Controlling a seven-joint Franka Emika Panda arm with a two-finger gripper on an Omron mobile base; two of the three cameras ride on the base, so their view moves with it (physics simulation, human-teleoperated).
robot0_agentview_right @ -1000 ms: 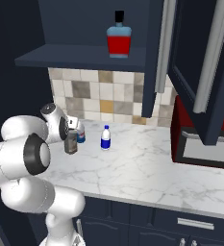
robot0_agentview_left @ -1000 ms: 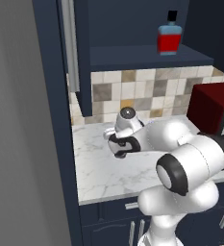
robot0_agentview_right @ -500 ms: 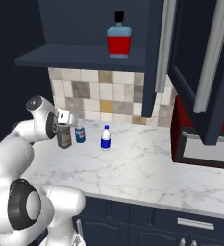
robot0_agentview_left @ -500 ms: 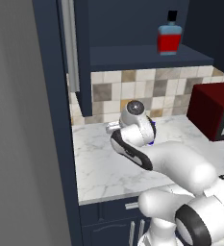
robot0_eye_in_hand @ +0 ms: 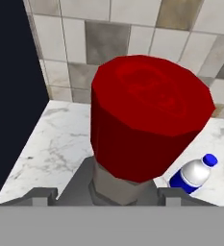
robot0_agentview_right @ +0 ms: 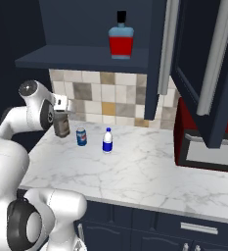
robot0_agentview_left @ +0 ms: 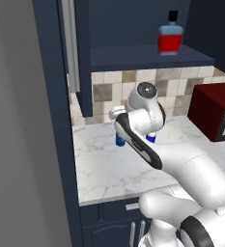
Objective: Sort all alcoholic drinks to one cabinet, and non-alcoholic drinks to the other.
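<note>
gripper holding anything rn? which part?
Likely the grey-brown bottle, taken around the body just below its red cap; the gripper sits over it. Finger contact itself isn't visible.

**White arm bent over the marble counter, red bottle on the shelf above**

The arm [robot0_agentview_left: 147, 125] folds forward over the marble counter [robot0_agentview_left: 104, 169], its wrist close to the tiled wall. Just beside the wrist, partly hidden behind it, a small blue can [robot0_agentview_left: 119, 140] stands on the counter. Well above the arm, a squat red bottle [robot0_agentview_left: 170, 37] with a black cap sits on the open cabinet shelf [robot0_agentview_left: 143, 58]. A dark red appliance [robot0_agentview_left: 213, 108] stands to the arm's right.
</note>
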